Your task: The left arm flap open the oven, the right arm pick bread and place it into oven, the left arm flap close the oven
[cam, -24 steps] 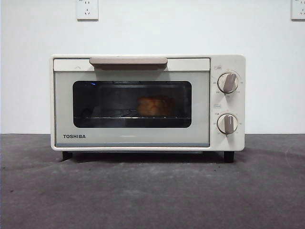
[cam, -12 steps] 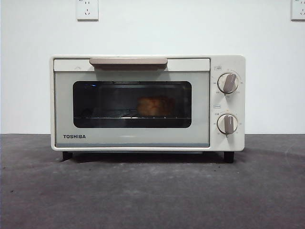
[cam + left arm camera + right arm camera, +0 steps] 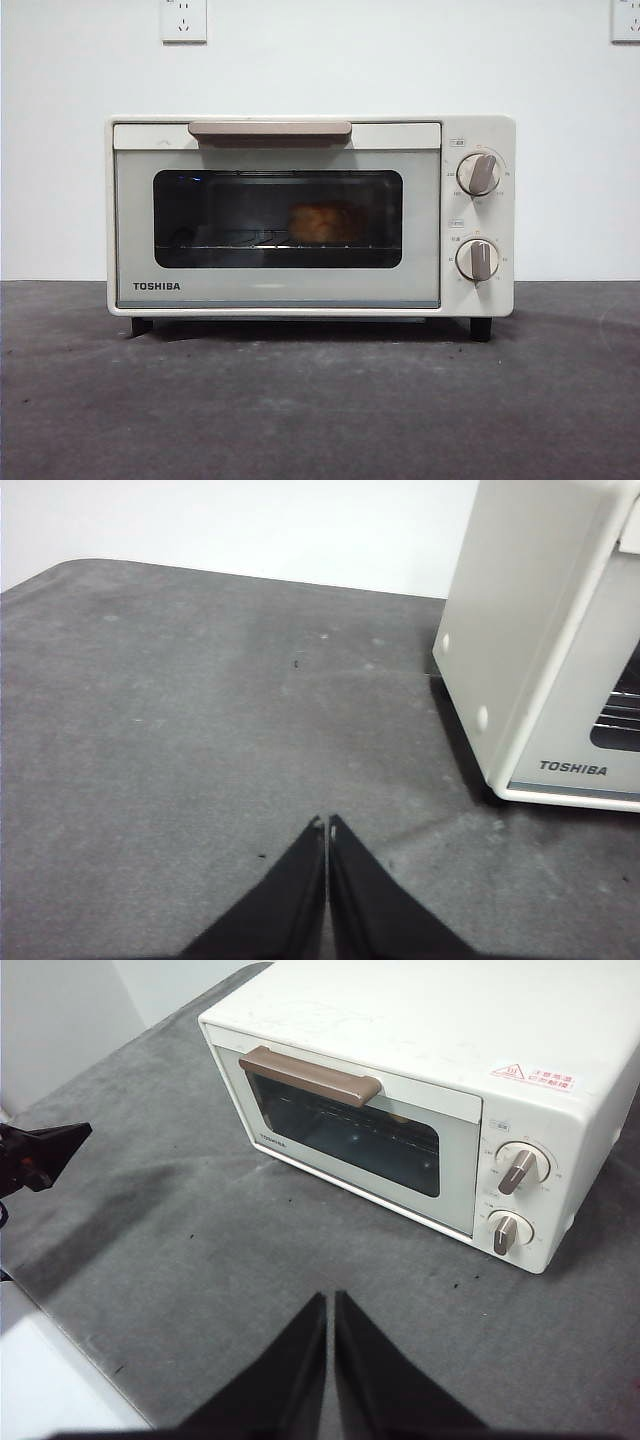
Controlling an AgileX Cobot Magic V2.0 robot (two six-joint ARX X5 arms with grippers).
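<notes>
We find the oven point(image 3: 310, 215) standing on the bench point(image 3: 320, 410) with its door flapped shut and the handle point(image 3: 269, 130) level along the top edge. The bread point(image 3: 326, 222) sits inside on the wire rack, right of centre behind the dark window. By our judgement all three steps are done and only the retreat is left.

Both arms are clear of the oven. The left gripper point(image 3: 327, 825) hangs over bare bench beside the oven's left wall, jaws clenched tip to tip on nothing. The right gripper point(image 3: 330, 1300) hangs in front of the oven and well apart from it, jaws likewise pressed together and empty. A black tip at the edge of the right wrist view is probably the left gripper; the view is too poor there to be sure.

To finish the step well:
- Keep both jaws together and clear of the handle, so the door is not caught and pulled open.
- Check that the door seam is even along the top edge.
- Leave the two knobs point(image 3: 478, 172) untouched.

Legible writing: "TOSHIBA" in black at the door's lower left corner, readable in the front and left wrist views. A red-printed warning label point(image 3: 534, 1076) lies on the oven top; its text is too small to read, as are the knob scales.
</notes>
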